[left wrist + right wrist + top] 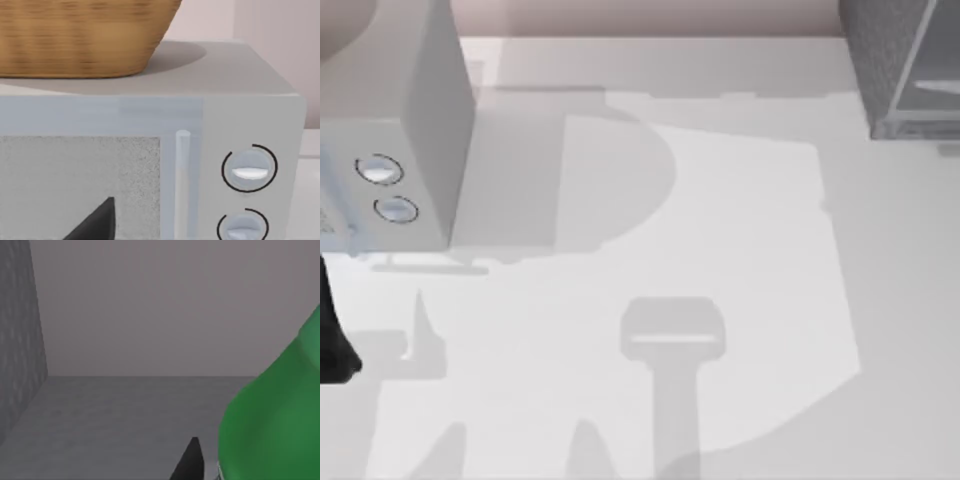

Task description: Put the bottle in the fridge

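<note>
In the right wrist view the bottle sits closest to the lens — a green translucent bulk cut off by the frame, its cap and label out of sight. One dark fingertip of the right gripper pokes up just beside it; whether the claw is clamped on the bottle cannot be told, since the second finger is hidden. Beyond the bottle lies a dark grey speckled floor with a speckled side wall and a plain back wall, probably the inside of the fridge, so the bottle appears to be within or at the mouth of that cabinet.

From above, the table is bare in its middle, crossed by shadows. The fridge stands at the far right corner, cropped by the frame — a speckled side and part of its pale framed panel visible. At the far left edge stands a lighter grey box with two round knobs.

The left arm is parked at the near left edge, a dark sliver of it visible. Its wrist view faces the knobbed box, where a wicker basket rests on top; a single dark fingertip shows, and that claw's state cannot be told.
</note>
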Action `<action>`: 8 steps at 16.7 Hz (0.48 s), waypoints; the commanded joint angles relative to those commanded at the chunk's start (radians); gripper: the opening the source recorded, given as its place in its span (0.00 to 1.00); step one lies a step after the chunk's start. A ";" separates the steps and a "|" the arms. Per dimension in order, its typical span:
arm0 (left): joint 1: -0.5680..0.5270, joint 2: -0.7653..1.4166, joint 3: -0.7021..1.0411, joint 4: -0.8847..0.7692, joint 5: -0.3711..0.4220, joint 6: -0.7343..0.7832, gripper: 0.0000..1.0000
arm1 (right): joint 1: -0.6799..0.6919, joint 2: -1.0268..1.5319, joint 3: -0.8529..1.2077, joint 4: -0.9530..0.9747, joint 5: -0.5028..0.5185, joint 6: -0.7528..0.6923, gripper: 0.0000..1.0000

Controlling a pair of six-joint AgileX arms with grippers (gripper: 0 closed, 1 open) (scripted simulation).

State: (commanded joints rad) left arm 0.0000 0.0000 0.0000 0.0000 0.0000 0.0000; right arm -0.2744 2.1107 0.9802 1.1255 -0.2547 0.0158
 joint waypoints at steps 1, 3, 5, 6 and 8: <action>0.000 0.000 0.000 0.000 0.000 0.000 1.00 | 0.002 0.008 0.013 -0.006 0.001 0.000 0.01; 0.000 0.000 0.000 0.000 0.000 0.000 1.00 | 0.010 0.042 0.071 -0.031 0.004 0.002 0.01; 0.000 0.000 0.000 0.000 0.000 0.000 1.00 | 0.020 0.093 0.166 -0.071 0.011 0.004 0.01; 0.000 0.000 0.000 0.000 0.000 0.000 1.00 | 0.024 0.122 0.222 -0.096 0.017 0.005 0.01; 0.000 0.000 0.000 0.000 0.000 0.000 1.00 | 0.033 0.179 0.338 -0.149 0.029 0.004 0.01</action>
State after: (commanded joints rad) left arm 0.0000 0.0000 0.0000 0.0000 0.0000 0.0000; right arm -0.2411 2.2892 1.3178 0.9763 -0.2254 0.0202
